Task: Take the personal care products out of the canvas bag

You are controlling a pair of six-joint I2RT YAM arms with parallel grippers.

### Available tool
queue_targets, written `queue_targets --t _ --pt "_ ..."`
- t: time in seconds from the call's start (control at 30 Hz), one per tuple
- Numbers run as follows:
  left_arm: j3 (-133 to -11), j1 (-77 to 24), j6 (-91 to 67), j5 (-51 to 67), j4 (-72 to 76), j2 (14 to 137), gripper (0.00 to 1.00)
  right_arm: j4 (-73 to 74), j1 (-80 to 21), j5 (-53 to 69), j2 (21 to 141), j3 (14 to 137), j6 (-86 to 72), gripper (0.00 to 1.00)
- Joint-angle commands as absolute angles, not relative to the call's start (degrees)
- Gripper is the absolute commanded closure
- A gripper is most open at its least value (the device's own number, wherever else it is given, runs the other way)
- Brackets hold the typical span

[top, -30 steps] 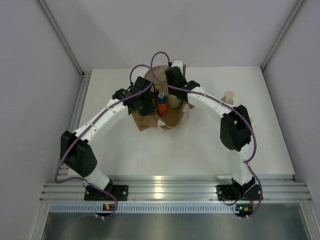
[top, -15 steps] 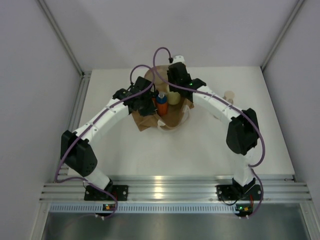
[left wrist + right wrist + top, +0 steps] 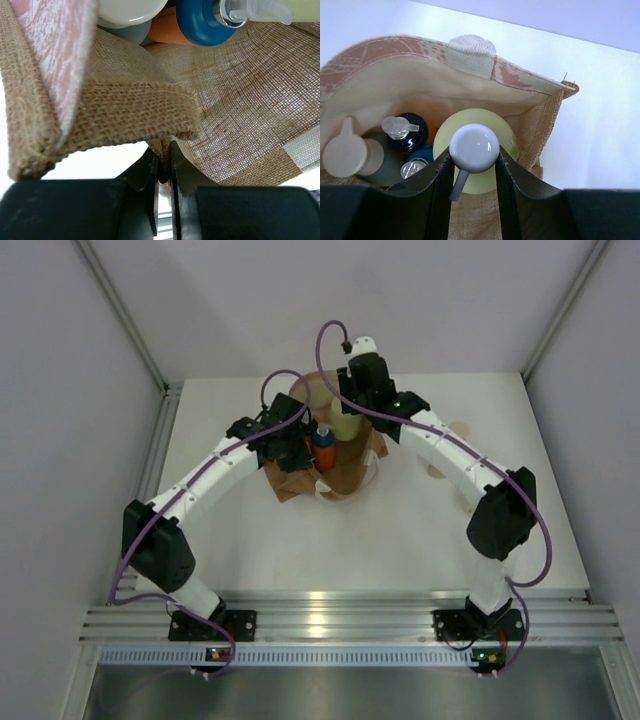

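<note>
Overhead view: I saw the canvas bag (image 3: 345,475) standing open on the white table (image 3: 300,540), with both arms reaching over it. The left gripper (image 3: 298,448) sat at the bag's left edge. In its wrist view the left gripper (image 3: 164,162) had its jaws together, pinching a fold of the bag's (image 3: 240,100) woven rim. The right gripper (image 3: 350,410) hung over the far side of the bag's mouth. In its wrist view the right gripper (image 3: 473,156) had one finger pressed to either side of the round pump head (image 3: 474,146) of the yellow-green bottle (image 3: 485,187). That bottle (image 3: 346,427) hung from the right gripper, being lifted up out of the bag, by the bag wall (image 3: 395,85) nearest the frayed corner. Beside it in the bag I saw an orange bottle (image 3: 323,452) with a blue cap (image 3: 202,17). I also saw a grey-green bottle (image 3: 379,162) with a white pump top (image 3: 345,155), and a dark blue cap (image 3: 412,134) under a clear nozzle. Outside the bag, well apart to its right, a tan bottle (image 3: 462,426) showed on the table, partly hidden by the right arm. I could not tell from this view whether it stood or lay.
</note>
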State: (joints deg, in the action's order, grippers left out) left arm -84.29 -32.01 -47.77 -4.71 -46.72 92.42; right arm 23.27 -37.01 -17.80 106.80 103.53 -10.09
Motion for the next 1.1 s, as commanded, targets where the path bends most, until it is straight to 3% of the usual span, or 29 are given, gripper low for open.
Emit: queue_targets --t 0.0,0.73,1.07 --pt "-84.4 -31.7 -46.9 -4.1 -49.0 94.0 1.00 13.7 -37.4 -15.6 98.9 109.4 -9.1 1.00" --pt "-84.1 -31.6 -46.8 -4.7 -49.0 94.4 1.00 19.3 -38.1 -9.3 89.3 117.6 -8.6 1.00" --pt "-83.9 -31.4 -47.0 -4.9 -49.1 93.4 1.00 24.2 -36.7 -13.9 82.0 117.2 -9.2 1.00"
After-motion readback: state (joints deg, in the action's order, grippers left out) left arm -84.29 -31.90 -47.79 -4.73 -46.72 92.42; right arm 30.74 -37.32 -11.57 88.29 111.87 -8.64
